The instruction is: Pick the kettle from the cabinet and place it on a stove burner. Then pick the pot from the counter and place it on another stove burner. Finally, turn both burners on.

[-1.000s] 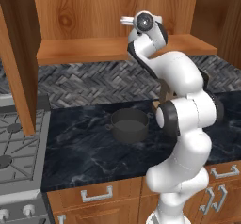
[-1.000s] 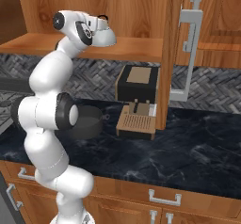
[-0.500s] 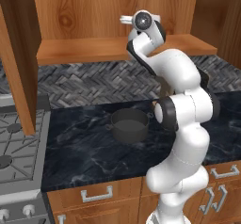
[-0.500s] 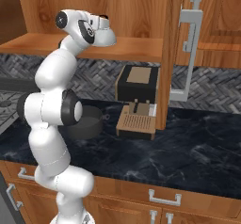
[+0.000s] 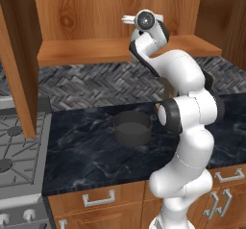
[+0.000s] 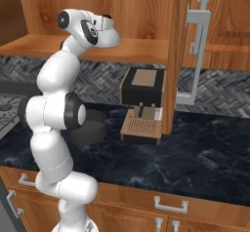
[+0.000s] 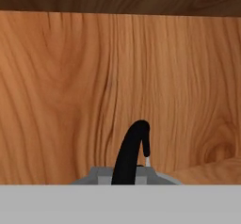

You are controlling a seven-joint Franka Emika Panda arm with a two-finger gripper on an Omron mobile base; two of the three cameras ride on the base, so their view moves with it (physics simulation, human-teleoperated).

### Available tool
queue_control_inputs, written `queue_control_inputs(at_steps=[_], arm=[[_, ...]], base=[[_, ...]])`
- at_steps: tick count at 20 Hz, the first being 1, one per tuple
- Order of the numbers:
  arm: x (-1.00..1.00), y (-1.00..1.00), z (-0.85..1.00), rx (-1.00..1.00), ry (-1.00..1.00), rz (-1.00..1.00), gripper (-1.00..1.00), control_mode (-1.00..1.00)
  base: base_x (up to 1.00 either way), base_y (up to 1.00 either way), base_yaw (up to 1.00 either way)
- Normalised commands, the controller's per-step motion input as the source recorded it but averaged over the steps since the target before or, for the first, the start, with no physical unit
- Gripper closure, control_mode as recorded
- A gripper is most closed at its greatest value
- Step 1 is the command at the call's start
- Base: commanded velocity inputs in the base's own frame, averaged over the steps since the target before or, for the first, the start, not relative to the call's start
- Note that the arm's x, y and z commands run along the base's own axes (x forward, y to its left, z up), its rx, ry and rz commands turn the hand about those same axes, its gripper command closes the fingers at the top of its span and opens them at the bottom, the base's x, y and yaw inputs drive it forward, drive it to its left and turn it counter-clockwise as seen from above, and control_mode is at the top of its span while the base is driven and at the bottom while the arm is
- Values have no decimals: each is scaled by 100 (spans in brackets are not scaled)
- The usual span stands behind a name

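Note:
In the hand view the kettle's thin black arched handle (image 7: 132,148) rises right at my gripper (image 7: 134,169), with a sliver of its pale body (image 7: 96,175) below and the cabinet's wood back (image 7: 56,91) behind. The jaws are shut on that handle. My hand (image 6: 110,31) is raised to the cabinet shelf (image 5: 86,50), and it hides the kettle in the left base view but not fully in the right one. The dark grey pot (image 5: 130,127) sits on the black counter (image 5: 86,156), beside my arm's base. The stove (image 5: 14,146) with its grey grates lies at the far left.
A dark coffee machine (image 6: 141,104) stands on the counter to the right of my arm. An open cabinet door with a long metal handle (image 6: 195,55) hangs right of it. Another open wooden door (image 5: 17,79) hangs above the stove's edge.
The jaws have closed from wide open onto the kettle's handle. The arm and hand have barely moved, and the pot has stayed in place.

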Motion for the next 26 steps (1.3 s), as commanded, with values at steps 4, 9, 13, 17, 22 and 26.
queue_control_inputs(at_steps=[4,9,13,17,22,26], arm=[[0,0,0,0,-2,0,100,-100],[-4,0,-3,0,-4,0,100,-100],[-29,0,-8,1,0,0,100,-100],[-47,-1,0,9,0,-1,100,-100],[-46,-1,0,13,0,-1,100,-100],[-52,-3,0,13,0,-2,100,-100]], base=[[0,0,0],[0,0,0],[0,0,0],[0,0,0],[0,0,0],[0,0,0]])
